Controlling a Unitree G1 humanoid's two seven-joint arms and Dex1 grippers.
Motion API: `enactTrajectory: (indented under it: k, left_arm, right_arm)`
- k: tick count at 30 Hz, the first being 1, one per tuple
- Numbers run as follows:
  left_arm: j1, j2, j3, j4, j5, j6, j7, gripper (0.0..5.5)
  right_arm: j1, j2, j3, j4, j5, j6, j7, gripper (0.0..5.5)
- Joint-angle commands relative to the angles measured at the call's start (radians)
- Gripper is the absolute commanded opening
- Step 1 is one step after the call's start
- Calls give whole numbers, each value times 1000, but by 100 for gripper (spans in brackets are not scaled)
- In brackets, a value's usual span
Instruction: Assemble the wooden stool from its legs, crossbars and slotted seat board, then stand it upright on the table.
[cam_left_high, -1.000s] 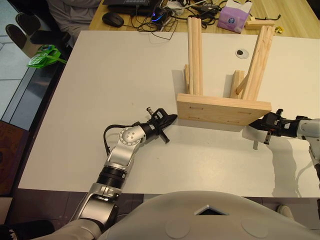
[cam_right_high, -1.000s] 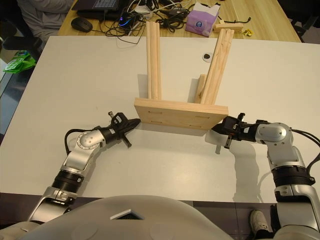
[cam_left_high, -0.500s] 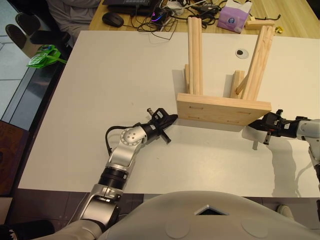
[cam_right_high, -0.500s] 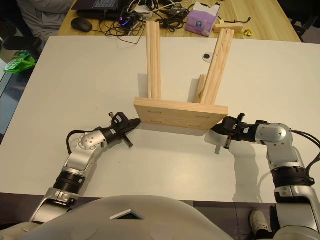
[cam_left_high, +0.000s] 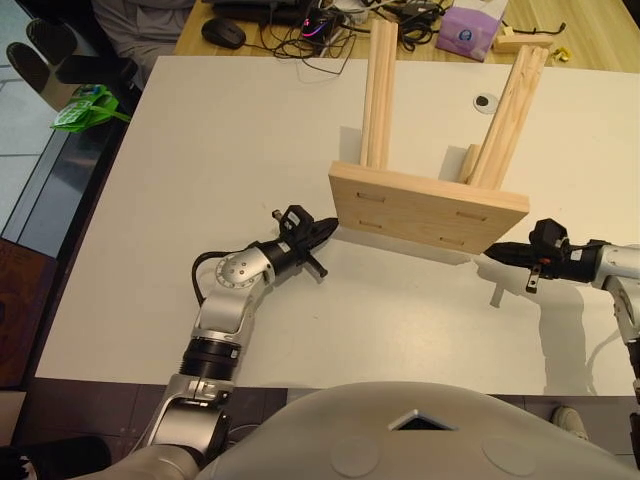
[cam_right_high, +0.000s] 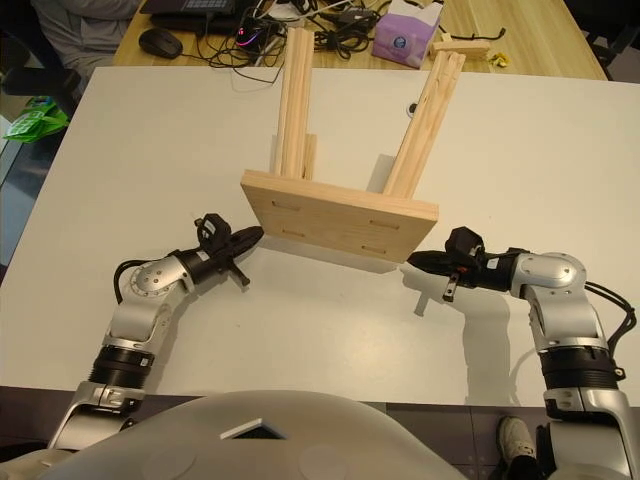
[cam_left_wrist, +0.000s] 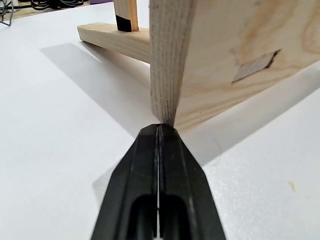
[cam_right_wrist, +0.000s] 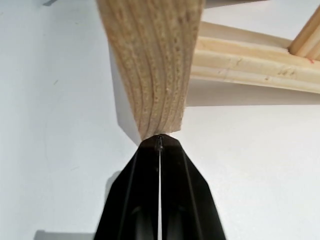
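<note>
White table (cam_left_high: 200, 150); grainy wooden stool (cam_left_high: 430, 208); left end effector (cam_left_high: 326, 227), right end effector (cam_left_high: 493, 255) both closed.

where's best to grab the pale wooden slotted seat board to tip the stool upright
Probably its short ends, one gripper from each side: the seat board is on edge, wooden legs pointing away, so both ends are free. The shut left gripper and right gripper touch its lower corners.

Wooden desk (cam_left_high: 600, 35) at the far side | black computer mouse (cam_left_high: 222, 33) beside a tangle of cables (cam_left_high: 325, 22); purple tissue box (cam_left_high: 468, 30) near them | small black disc (cam_left_high: 485, 101) on the white table (cam_left_high: 200, 180) | green packet (cam_left_high: 82, 110) off the table's left edge
</note>
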Motion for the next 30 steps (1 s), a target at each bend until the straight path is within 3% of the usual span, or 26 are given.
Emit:
enactTrajectory:
  k: [1, 15, 30]
  left_arm:
    - [-29, -24, -19, -132, -89, 42, -68, 2]
    - [-66, -28, 60, -245, -216, 130, -57, 2]
    - [-99, -21, 107, -314, -299, 183, -35, 2]
  right_arm:
    - [-11, 37, -27, -132, 121, 91, 19, 0]
    - [-30, 65, -165, -385, 382, 439, -25, 0]
    - [-59, 76, -227, -422, 441, 522, -37, 0]
